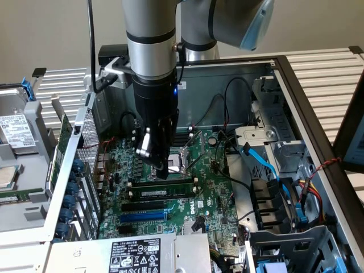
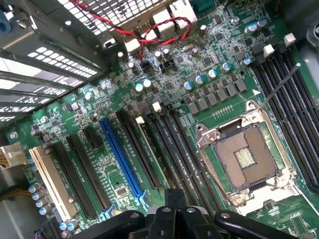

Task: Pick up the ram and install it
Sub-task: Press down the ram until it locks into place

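Case: I had the open computer case (image 1: 296,91) lying on its side on the bench, so its inside faced up and the arm could come down into it from above.
Motherboard: the green motherboard (image 1: 210,193) lay flat on the case floor, its slots running lengthways across the exterior view; that put every slot within reach of a straight downward push.
CPU socket: the empty socket (image 2: 244,159) sat between two banks of black memory slots, its retaining lever (image 2: 279,87) standing raised.
Blue slot: the blue expansion slot (image 1: 145,216) lay nearer the camera in the exterior view, well apart from my hand.
Ram: the ram (image 1: 165,192), a green stick with a white label strip, stood on its edge in a memory slot just on the camera side of the socket, in the row above the blue slot. It looked level along its length, so I judged it seated or close to it.
Hand: I saw my hand (image 1: 161,170) with fingers closed together and nothing between them, tips pointing down.
Ram to hand: the ram ran directly below the fingertips, near its middle; I could not tell whether they touched its upper edge.
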`<state>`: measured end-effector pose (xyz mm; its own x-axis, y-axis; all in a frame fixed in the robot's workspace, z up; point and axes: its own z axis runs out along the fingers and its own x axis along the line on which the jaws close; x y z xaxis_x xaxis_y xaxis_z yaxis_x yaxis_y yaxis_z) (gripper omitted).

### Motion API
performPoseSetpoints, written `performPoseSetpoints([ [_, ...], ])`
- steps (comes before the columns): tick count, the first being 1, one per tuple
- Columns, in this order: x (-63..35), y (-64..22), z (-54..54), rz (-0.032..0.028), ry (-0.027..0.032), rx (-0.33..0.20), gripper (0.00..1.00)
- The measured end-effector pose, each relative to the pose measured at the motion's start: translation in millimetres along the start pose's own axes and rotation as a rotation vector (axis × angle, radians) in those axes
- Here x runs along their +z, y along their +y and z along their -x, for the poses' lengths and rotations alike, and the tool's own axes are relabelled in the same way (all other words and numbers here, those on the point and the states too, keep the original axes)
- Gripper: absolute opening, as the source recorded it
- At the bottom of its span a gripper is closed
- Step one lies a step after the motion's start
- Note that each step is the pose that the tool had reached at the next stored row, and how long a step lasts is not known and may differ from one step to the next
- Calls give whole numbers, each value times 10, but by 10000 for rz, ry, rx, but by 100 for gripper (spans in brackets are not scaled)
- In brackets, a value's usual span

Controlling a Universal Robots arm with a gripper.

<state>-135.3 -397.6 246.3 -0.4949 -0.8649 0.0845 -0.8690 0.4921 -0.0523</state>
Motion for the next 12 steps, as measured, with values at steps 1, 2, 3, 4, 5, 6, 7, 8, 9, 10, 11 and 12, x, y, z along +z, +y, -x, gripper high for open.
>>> performPoseSetpoints([
  [1,0,0,0,4,4,123,11],
  [2,0,0,0,4,3,243,11],
  [3,1,0,1,-1,-4,365,11],
  [4,1,-1,1,-9,-14,473,11],
  [5,1,-2,1,-18,-22,583,11],
  [6,1,-2,1,-24,-29,694,11],
  [7,1,-1,1,-30,-34,808,11],
  [8,1,-1,1,-34,-37,928,11],
  [9,1,0,1,-30,-37,1050,11],
  [10,0,0,0,-22,-34,1180,11],
  [11,0,0,0,-11,-31,1304,11],
  [12,0,0,0,0,-27,1438,11],
])
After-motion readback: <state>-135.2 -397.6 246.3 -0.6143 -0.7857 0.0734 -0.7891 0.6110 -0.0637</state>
